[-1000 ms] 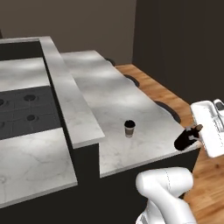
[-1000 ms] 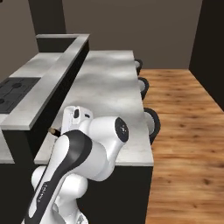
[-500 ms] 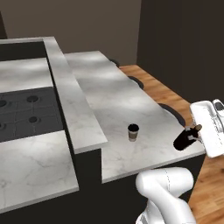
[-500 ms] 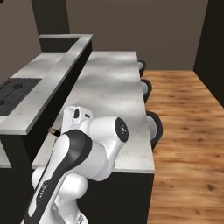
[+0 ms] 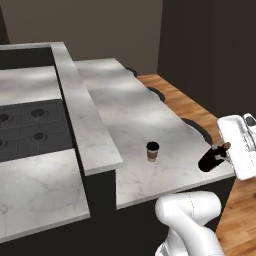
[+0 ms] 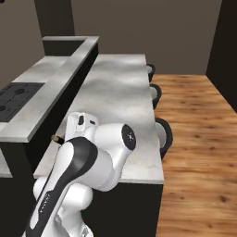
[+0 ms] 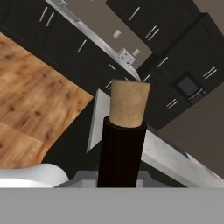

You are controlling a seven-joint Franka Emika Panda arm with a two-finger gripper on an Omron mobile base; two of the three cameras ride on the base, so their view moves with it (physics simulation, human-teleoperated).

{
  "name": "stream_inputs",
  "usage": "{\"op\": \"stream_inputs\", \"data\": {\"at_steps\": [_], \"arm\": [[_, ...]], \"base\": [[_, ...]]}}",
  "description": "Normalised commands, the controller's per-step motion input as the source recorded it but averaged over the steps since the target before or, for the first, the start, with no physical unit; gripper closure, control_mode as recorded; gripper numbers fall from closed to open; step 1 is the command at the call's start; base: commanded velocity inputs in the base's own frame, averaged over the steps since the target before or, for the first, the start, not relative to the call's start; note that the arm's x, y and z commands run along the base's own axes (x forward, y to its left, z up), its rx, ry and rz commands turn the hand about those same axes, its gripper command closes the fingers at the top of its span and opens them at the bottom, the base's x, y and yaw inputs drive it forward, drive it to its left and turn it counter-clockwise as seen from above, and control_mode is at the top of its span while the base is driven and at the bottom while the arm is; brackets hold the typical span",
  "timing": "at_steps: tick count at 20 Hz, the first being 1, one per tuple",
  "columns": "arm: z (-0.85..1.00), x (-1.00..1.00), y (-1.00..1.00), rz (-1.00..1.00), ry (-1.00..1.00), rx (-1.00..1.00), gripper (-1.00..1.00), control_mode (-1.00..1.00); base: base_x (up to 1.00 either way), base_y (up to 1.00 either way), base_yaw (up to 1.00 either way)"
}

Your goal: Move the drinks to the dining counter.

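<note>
My gripper (image 5: 223, 150) hangs at the right of the left base view, shut on a dark wine bottle (image 5: 211, 160). The bottle is tilted in the air just above the near right corner of the dining counter (image 5: 131, 114). In the hand view its dark neck (image 7: 121, 151) and tan cork (image 7: 129, 103) rise straight up from the bottom edge. A brown paper cup with a dark lid (image 5: 152, 151) stands upright on the counter, left of the bottle and apart from it. From the right base view, my own arm (image 6: 92, 157) hides the near end of the counter (image 6: 118, 85).
A raised narrow ledge (image 5: 82, 117) runs along the counter's left side, with a black cooktop (image 5: 25, 131) beyond it. Dark stools (image 5: 197, 128) (image 6: 163, 134) line the counter's outer edge over a wooden floor (image 6: 199, 139). Dark cabinets (image 7: 144, 52) fill the background of the hand view.
The whole picture has shifted slightly, so the camera has moved a little closer to the counter. The gripper still holds the bottle the same way.
</note>
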Motion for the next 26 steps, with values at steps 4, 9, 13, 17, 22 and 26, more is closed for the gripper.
{"op": "stream_inputs", "data": {"at_steps": [4, 9, 13, 17, 22, 26], "arm": [[0.00, 0.04, 0.00, 0.00, 0.00, 0.00, 1.00, -1.00], [0.00, 0.30, -0.18, 0.00, 0.00, 0.03, 1.00, -1.00], [0.00, 0.46, -0.22, 0.00, 0.00, 0.04, 1.00, -1.00], [0.00, 0.53, -0.11, 0.00, 0.01, 0.06, 1.00, -1.00], [0.00, 0.81, 0.00, -0.03, 0.11, 0.17, 1.00, -1.00], [-0.04, 0.85, 0.00, -0.11, 0.13, 0.20, 1.00, -1.00]], "base": [[0.01, 0.00, 0.00], [0.00, 0.00, 0.00], [0.00, 0.00, 0.00], [0.00, 0.00, 0.00], [0.00, 0.00, 0.00], [0.00, 0.00, 0.00]]}}
